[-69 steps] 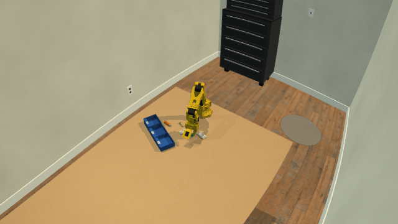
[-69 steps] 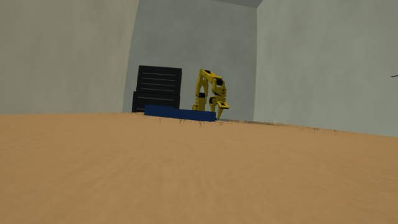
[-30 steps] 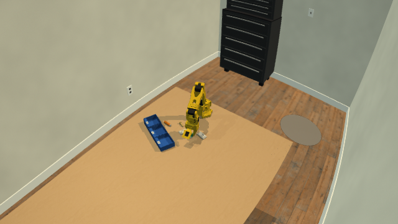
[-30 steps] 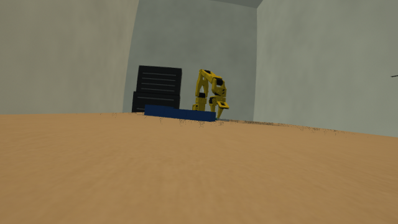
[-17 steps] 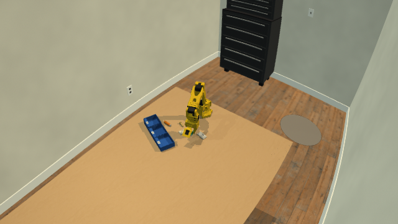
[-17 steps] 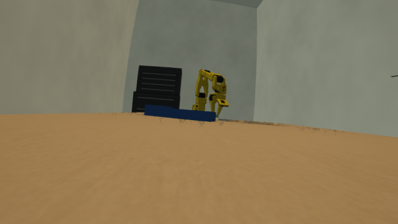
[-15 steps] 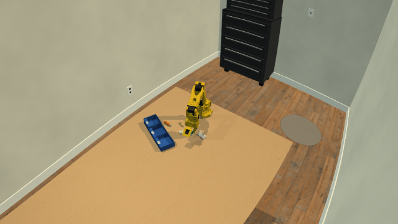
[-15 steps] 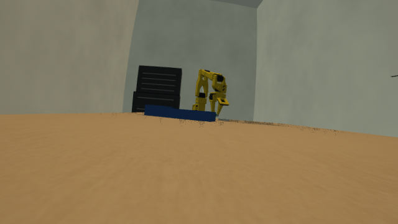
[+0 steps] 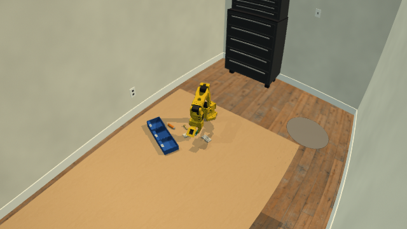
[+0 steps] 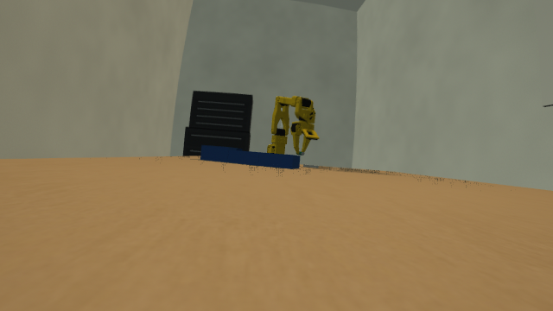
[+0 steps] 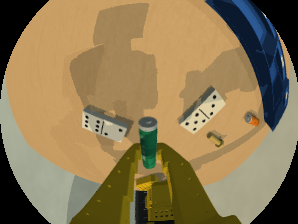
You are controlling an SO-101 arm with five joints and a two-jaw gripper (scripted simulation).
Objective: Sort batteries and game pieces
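Tan table, foreground. Blue bin, long, low, at far edge. Yellow arm behind it, folded downward; gripper at bin's right end. Black drawer cabinet at rear wall.
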